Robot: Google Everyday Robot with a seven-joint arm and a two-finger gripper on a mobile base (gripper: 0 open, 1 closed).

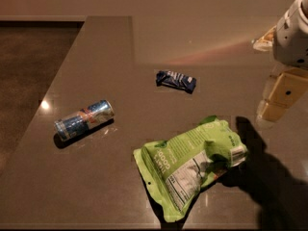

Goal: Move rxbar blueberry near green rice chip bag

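Note:
The rxbar blueberry (175, 81) is a small dark blue crinkled wrapper with white lettering, lying flat near the middle of the grey table top. The green rice chip bag (190, 165) is a large lime-green pouch with a white nutrition label, lying flat near the front edge, below and slightly right of the bar. My gripper (280, 96) hangs at the right edge of the view, above the table, to the right of the bar and above the bag's right end. It holds nothing that I can see.
A blue-and-silver drink can (84, 120) lies on its side at the left of the table (110, 57). The table's left edge runs diagonally, with dark floor beyond it. The arm's shadow falls on the table at the lower right.

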